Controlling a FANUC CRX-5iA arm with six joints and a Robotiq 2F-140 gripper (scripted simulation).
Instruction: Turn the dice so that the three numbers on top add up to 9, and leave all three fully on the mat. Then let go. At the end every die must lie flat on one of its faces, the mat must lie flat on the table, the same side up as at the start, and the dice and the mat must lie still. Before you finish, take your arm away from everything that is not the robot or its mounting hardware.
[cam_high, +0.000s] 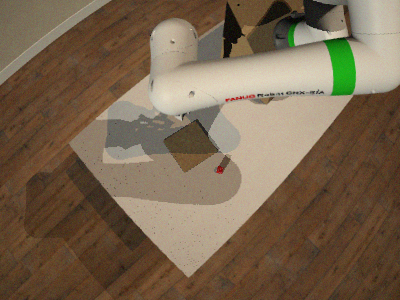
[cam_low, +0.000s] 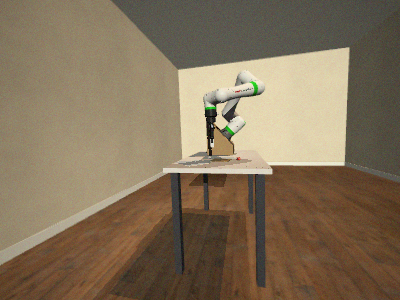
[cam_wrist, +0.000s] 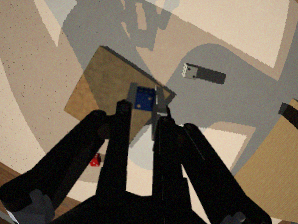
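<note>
Fingers (cam_low: 210, 153) closed on the blue die (cam_wrist: 145, 98), one each side, pointing down. Blue die shows light pips on the face toward the wrist camera; count too small to trust. In the wrist view it overlaps the far part of the brown mat (cam_high: 191, 146) (cam_wrist: 95, 90); can't tell the height gap from here.

Mat lies on the table (cam_high: 280, 145) (cam_low: 217, 170) (cam_wrist: 260, 30), set askew in the top view, corners left, right, near and far. Red die (cam_high: 219, 170) (cam_low: 238, 158) (cam_wrist: 95, 160) is off the mat, just beyond its near-right edge. Pale grey die (cam_wrist: 190, 71) also off it, past the far corner, on the bare table in shadow; the arm (cam_high: 260, 80) (cam_low: 232, 94) hides it from above. So no die rests fully on the mat as far as I can see; sum unreadable.

Room: open table right of the red die and near of the mat, with the table edges well apart from both. Far side is tighter: tan box (cam_high: 245, 45) (cam_low: 222, 146) (cam_wrist: 270, 165) stands beyond the grey die, with a gap between.
</note>
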